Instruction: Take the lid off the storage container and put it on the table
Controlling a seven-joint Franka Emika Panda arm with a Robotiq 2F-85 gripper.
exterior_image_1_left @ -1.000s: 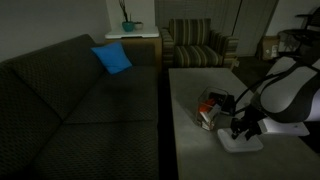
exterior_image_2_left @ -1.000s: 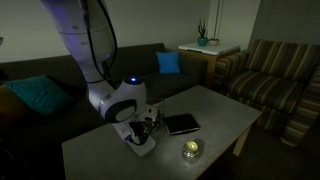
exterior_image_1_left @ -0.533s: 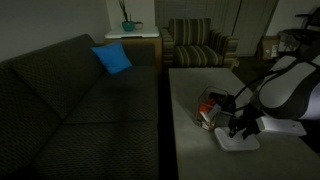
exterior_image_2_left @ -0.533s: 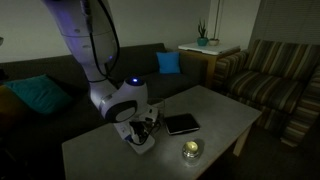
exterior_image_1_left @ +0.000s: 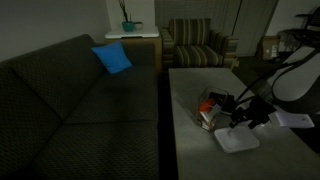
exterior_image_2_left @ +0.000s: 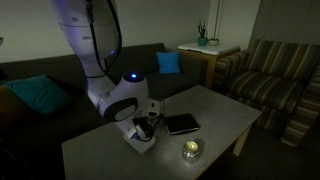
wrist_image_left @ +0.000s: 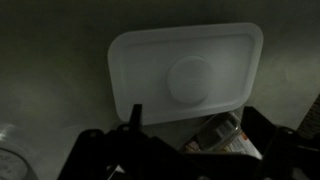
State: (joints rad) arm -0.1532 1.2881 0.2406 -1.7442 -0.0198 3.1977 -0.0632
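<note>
The white rounded-square lid (wrist_image_left: 185, 72) lies flat on the pale grey table (wrist_image_left: 50, 90); it also shows in both exterior views (exterior_image_1_left: 238, 142) (exterior_image_2_left: 140, 139). The storage container (exterior_image_1_left: 209, 109), with clear sides, stands open next to it, and printed packets show inside it in the wrist view (wrist_image_left: 215, 138). My gripper (wrist_image_left: 200, 135) is open and empty, its dark fingers spread wide. It hovers just above the lid's near edge and the container (exterior_image_1_left: 241, 119) (exterior_image_2_left: 146, 124).
A dark flat tablet (exterior_image_2_left: 182, 124) and a small round shiny dish (exterior_image_2_left: 191, 150) lie on the table (exterior_image_2_left: 225, 120); the dish's edge shows in the wrist view (wrist_image_left: 10, 160). A dark sofa (exterior_image_1_left: 80, 100) runs along the table's long side. A striped armchair (exterior_image_1_left: 195, 45) stands at the far end.
My gripper has let go of the lid and risen off it. The lid stays flat on the table beside the container.
</note>
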